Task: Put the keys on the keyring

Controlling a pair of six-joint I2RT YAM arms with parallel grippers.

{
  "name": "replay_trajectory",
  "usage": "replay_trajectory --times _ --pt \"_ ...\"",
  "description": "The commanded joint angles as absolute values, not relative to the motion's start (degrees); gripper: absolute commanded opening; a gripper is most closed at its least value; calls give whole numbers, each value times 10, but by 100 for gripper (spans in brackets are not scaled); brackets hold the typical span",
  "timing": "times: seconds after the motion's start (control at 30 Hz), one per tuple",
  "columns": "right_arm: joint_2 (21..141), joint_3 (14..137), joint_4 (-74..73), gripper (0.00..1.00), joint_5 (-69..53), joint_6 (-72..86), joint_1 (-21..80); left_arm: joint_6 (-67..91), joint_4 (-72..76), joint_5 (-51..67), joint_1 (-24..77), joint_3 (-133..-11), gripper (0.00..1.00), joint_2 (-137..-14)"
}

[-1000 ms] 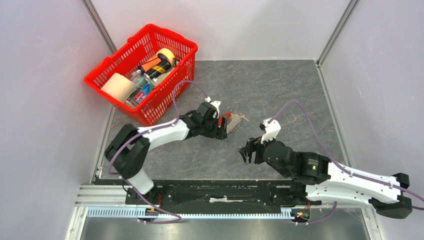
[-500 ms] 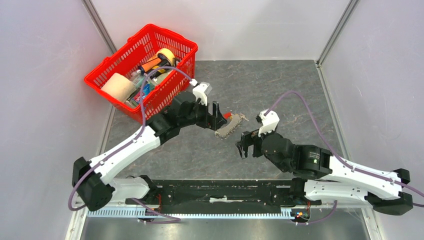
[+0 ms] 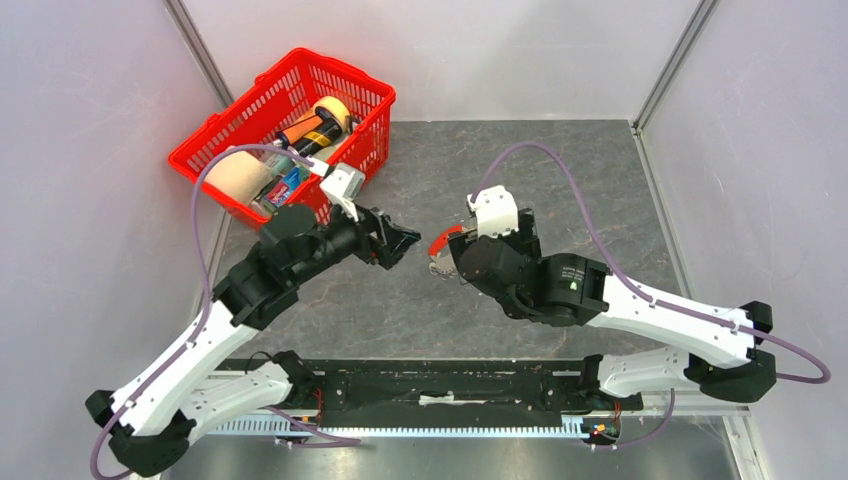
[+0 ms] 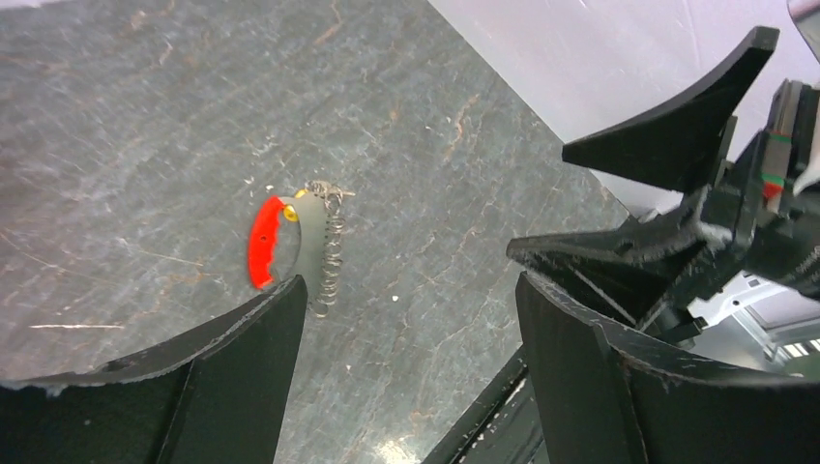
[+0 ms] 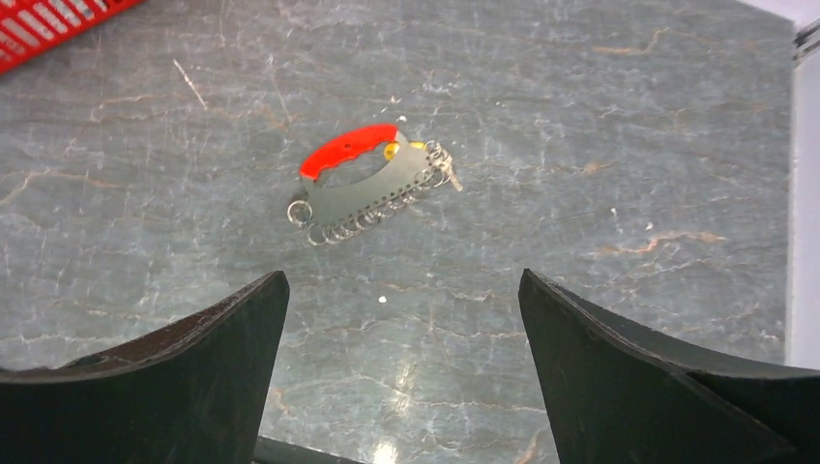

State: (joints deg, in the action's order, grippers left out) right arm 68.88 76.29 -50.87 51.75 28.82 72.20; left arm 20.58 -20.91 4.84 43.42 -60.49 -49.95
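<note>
The keyring [image 5: 363, 179] is a red crescent with a grey blade and a fringe of small metal rings. It lies flat on the grey table, held by nothing. From above, only its red arc [image 3: 437, 243] and part of its blade and rings show, just left of my right arm. My right gripper [image 5: 403, 275] hangs open above and just short of it, with bare table between the fingers. My left gripper [image 4: 408, 280] is open too, off to the keyring's [image 4: 290, 242] left and pointing at it [image 3: 398, 242]. A key shows at the end of the keyring.
A red basket [image 3: 232, 105] holding tape rolls, a bottle and other items stands at the back left, close behind my left arm; its corner [image 5: 48, 24] shows in the right wrist view. White walls enclose the table. The black rail runs along the near edge.
My left gripper has risen and drawn back slightly to the left. My right arm has swung up and left over the keyring, and its jaws have widened.
</note>
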Motion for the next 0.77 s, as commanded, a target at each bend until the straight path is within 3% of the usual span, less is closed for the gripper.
replay_trajectory --times 0.0,0.27,0.57,0.73 --pt "680 826 -522 97 589 273 722 157 -245 20 433 -628 86 -471" --pt "645 879 -511 97 607 225 722 133 -271 9 433 -636 86 -428" --pt "538 795 -390 97 580 146 722 122 -271 8 433 -632 86 -406" --pt "571 835 -448 97 546 138 722 119 -265 5 433 -629 86 -398"
